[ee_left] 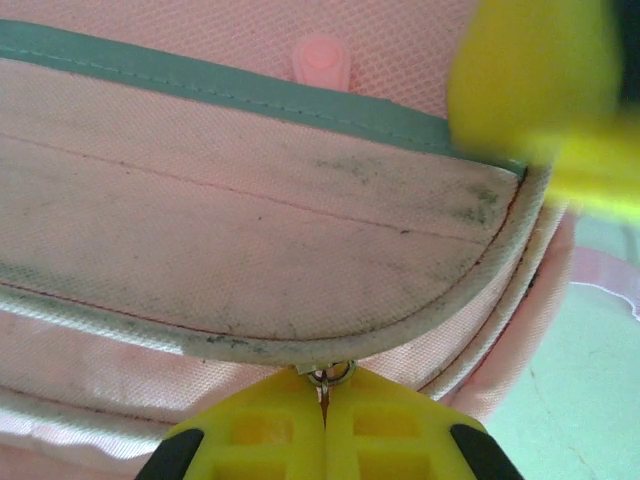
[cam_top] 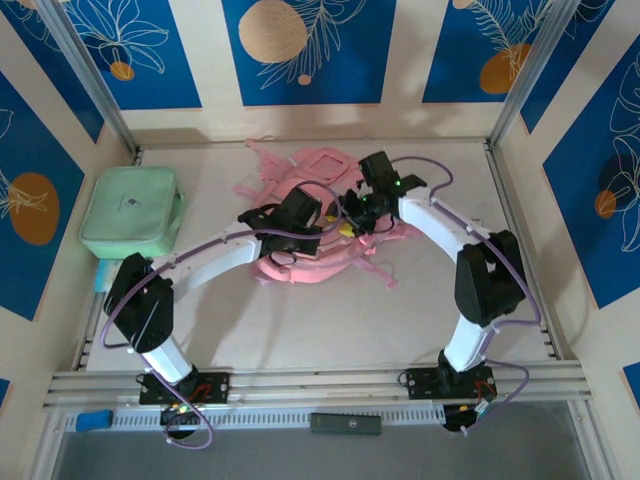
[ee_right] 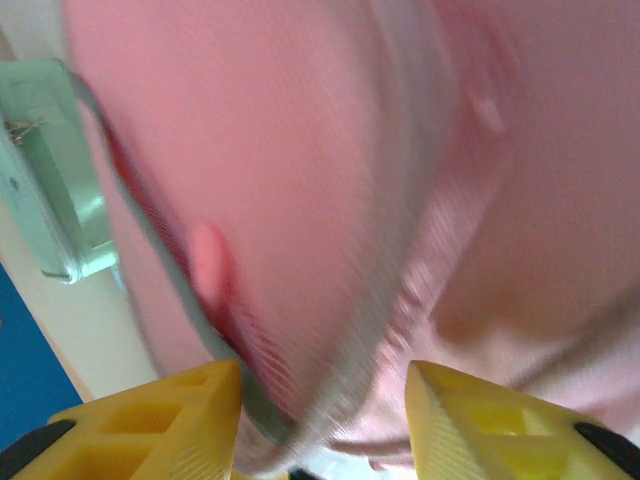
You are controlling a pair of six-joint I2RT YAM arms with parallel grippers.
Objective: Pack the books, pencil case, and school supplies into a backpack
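Pinching the small metal zipper pull [ee_left: 326, 380] at the pack's seam, the left gripper [ee_left: 325, 388] has its yellow fingers pressed tight together w/ the ring caught right at the tips. That's prob. the grip needed to drag the zip along and open the main compartment. The backpack [cam_top: 318, 168] lies flat on the table [cam_top: 330, 330], mid-width and nearer the far edge, straps trailing toward the far side, w/ both arms converging over it. The right gripper [ee_right: 322, 370] sits just beside the left one. Its fingers are spread, w/ the pack's grey piped rim running btwn them and pink fabric close up against the lens. That view is blurred, so whether the pads touch the cloth can't be told. Judging by placement, it's there to pin or brace the pack so the zip runs instead of the whole bag sliding. A mint green bag [cam_top: 130, 212] rests by the left edge, well apart from the pack. Task looks early: pack is zipped and nothing is loaded as far as visible.
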